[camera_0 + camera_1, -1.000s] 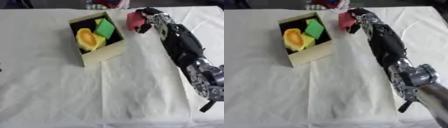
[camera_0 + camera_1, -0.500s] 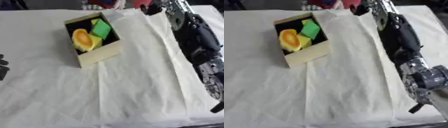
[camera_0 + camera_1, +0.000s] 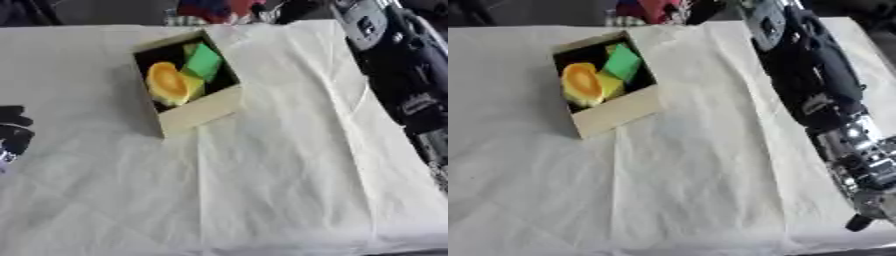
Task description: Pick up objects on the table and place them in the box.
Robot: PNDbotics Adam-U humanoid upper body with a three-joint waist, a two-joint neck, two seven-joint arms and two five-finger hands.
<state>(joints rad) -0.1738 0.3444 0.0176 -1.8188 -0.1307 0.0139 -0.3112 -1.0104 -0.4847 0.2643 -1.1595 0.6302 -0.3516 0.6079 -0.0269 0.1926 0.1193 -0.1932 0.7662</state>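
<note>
Vs 1 s ago: the right arm has gone up and away from the box. Then its hand held a pink/red object just right of the box's far corner; now the arm runs off the top edge and the hand itself is cut off there — can't tell what state its fingers are in or whether it holds anything. A red shape shows at the top edge beyond the box, next to dark blurred bits, but it's too smeared to say if it's the same object. The whole view has also shifted, so the box's new spot in frame is camera tilt, not a move of the box.

Box sits on the cloth-covered worktop, askew, open top. Inside: an orange item at the left side, a green block toward the far right corner, a yellow item between and partly under them. Same contents as before.

Left hand — more in view than 1 s ago — shows as dark finger shapes at the left edge, well left of the box, mostly cut off; fingers look relaxed, nothing in them. Right-arm silver joints show well to the right of the box's near side.
</note>
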